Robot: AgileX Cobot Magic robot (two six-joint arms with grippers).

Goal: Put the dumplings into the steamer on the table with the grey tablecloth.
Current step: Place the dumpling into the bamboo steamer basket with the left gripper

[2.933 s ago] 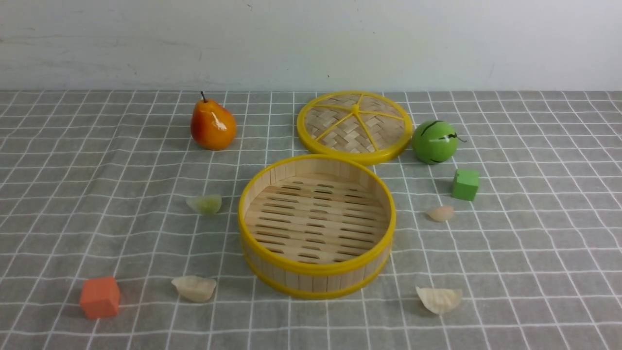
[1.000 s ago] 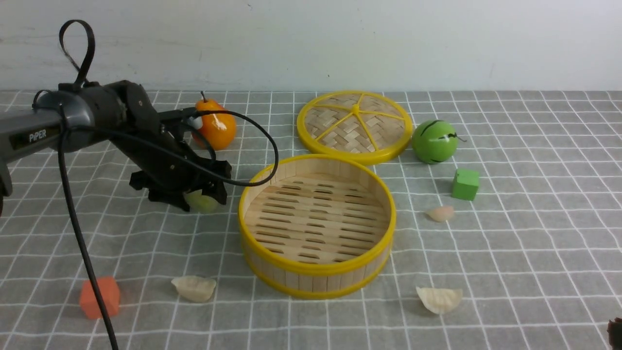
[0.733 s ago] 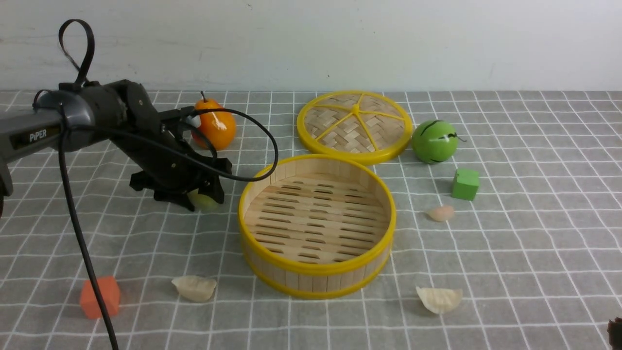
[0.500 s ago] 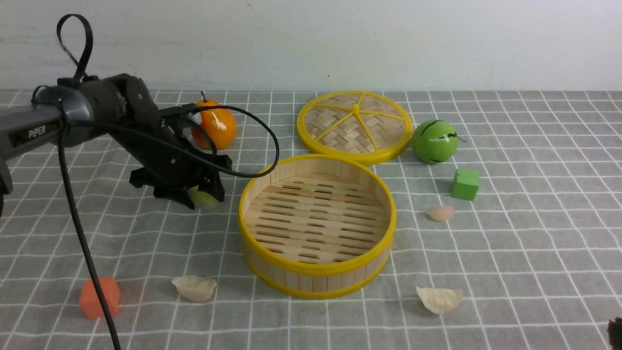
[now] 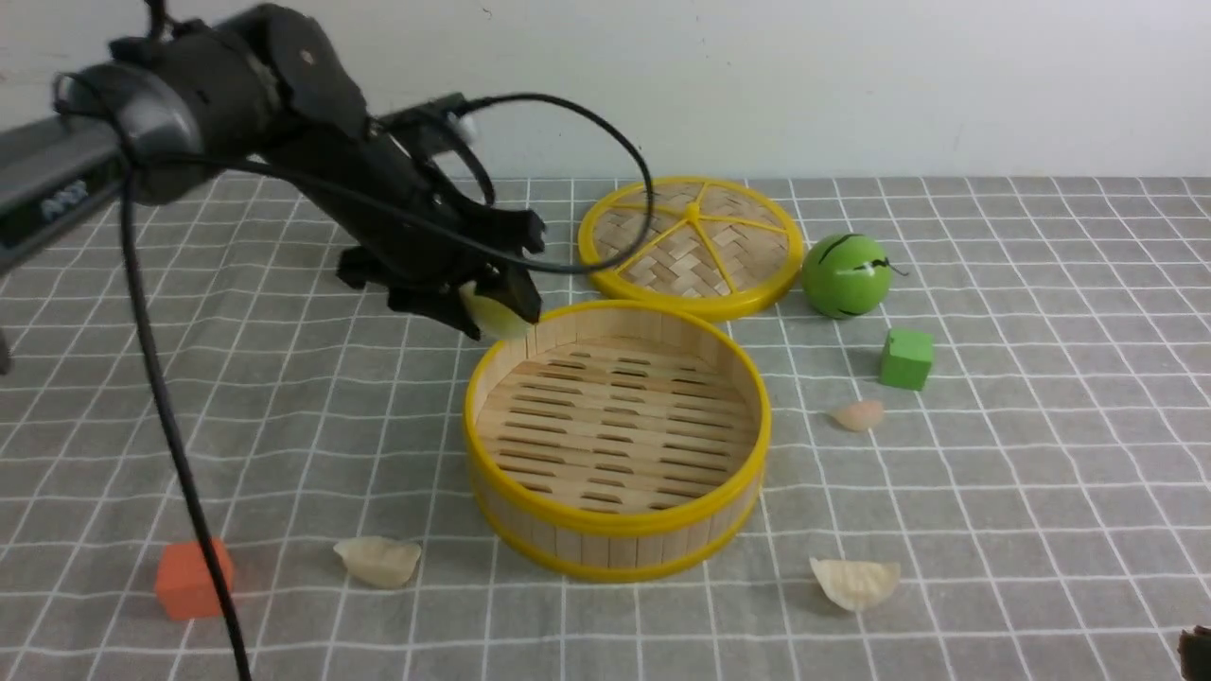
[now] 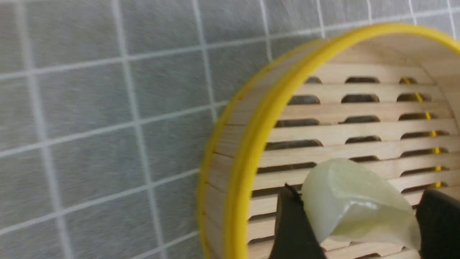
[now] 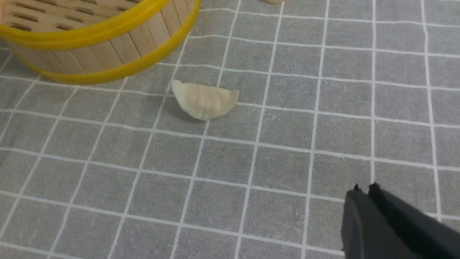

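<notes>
a: where is the green dumpling (image 5: pixel 496 318) sitting?
b: it isn't sitting. the left claw (image 5: pixel 492 314) is clamping it between both fingers, and it's hanging in the air over the far-left rim of the steamer (image 5: pixel 605 547). in the left wrist view it's showing against the slatted floor, just inside the yellow rim.
a: and the other dumplings?
b: all three are lying on the grey cloth (image 5: pixel 1041 492), outside the steamer. the pink dumpling (image 5: pixel 858 414) is lying to its right, near the green cube (image 5: pixel 906 358). the left cream dumpling (image 5: pixel 378 560) is lying off its near-left side and the right cream dumpling (image 5: pixel 854 582) off its near-right side.
a: what is the right claw (image 7: pixel 363 189) doing?
b: it's hovering at the near-right corner of the surface (image 5: pixel 284 426), fingers pressed together and gripping nothing, away from the right cream dumpling.
a: what else is lying around?
b: the lid (image 5: pixel 691 244) is lying flat just behind the steamer, with the green ball (image 5: pixel 845 275) just to its right. the orange cube (image 5: pixel 189 579) is sitting at the near left, the left arm's cable crossing in front of it.
</notes>
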